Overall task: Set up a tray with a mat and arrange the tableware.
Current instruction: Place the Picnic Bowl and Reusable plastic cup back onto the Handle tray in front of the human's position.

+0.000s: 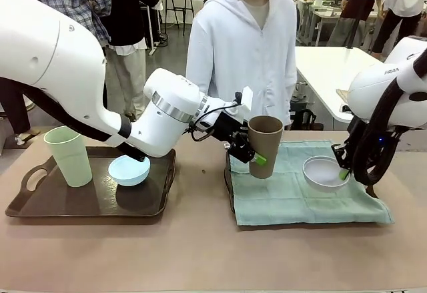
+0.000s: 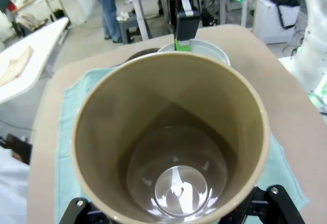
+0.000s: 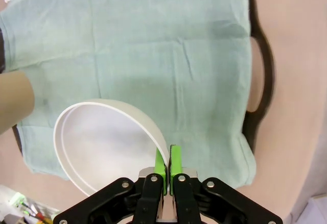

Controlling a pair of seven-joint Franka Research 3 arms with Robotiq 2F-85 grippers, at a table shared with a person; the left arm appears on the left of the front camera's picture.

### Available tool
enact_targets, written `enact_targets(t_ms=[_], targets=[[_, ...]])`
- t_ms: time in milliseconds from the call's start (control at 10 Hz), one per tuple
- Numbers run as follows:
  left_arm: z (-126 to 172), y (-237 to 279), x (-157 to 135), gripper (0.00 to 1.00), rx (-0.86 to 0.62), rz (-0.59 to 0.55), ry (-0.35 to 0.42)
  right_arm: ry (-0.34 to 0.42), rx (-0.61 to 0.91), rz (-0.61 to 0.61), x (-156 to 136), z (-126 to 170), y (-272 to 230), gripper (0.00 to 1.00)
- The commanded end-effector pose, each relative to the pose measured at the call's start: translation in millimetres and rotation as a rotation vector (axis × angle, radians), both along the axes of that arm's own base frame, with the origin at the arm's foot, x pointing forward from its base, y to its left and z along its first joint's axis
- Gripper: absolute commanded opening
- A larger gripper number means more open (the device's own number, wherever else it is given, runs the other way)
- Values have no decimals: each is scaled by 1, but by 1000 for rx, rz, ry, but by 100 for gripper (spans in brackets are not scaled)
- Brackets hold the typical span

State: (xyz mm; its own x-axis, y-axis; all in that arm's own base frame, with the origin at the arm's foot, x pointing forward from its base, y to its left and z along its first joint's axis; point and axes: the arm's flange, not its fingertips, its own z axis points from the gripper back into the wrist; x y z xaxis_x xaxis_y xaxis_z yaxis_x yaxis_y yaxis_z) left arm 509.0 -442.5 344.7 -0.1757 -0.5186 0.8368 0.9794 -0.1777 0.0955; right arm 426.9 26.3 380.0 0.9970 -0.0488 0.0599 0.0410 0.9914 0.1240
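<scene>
My left gripper (image 1: 250, 156) is shut on the brown tumbler (image 1: 265, 139), holding it slightly tilted over the left part of the pale green mat (image 1: 293, 196). In the left wrist view I look straight down into the tumbler (image 2: 173, 132). The mat lies on a dark tray (image 3: 261, 76) whose handle shows past the cloth. My right gripper (image 1: 343, 172) is shut on the rim of the white bowl (image 1: 323, 173) on the right of the mat; its green pads pinch the bowl (image 3: 102, 142) wall. A pale green tumbler (image 1: 69, 156) and a light blue bowl (image 1: 129, 170) stand on another dark tray (image 1: 40, 206) at the left.
A person in a white hoodie (image 1: 243, 46) stands at the far side of the table, behind the mat. Bare tabletop (image 1: 200, 253) runs along the near edge. A white table (image 1: 327, 66) stands behind at the right.
</scene>
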Motion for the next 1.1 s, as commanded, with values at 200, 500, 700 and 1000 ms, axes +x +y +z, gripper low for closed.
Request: enact_targets(t_ms=[200, 500, 700, 1000], targets=[[-18, -11, 5, 85, -26, -57, -41, 26, 60, 30, 24, -25, 6, 4], [-30, -15, 7, 85, -24, -85, -58, -2, 60, 40, 32, -42, 11, 4], [-32, -16, 7, 85, -23, -90, -43, -4, 55, 46, 35, -49, 13, 4], [-32, -16, 8, 100, -17, -94, -11, -17, 27, 65, 35, -47, 11, 64]])
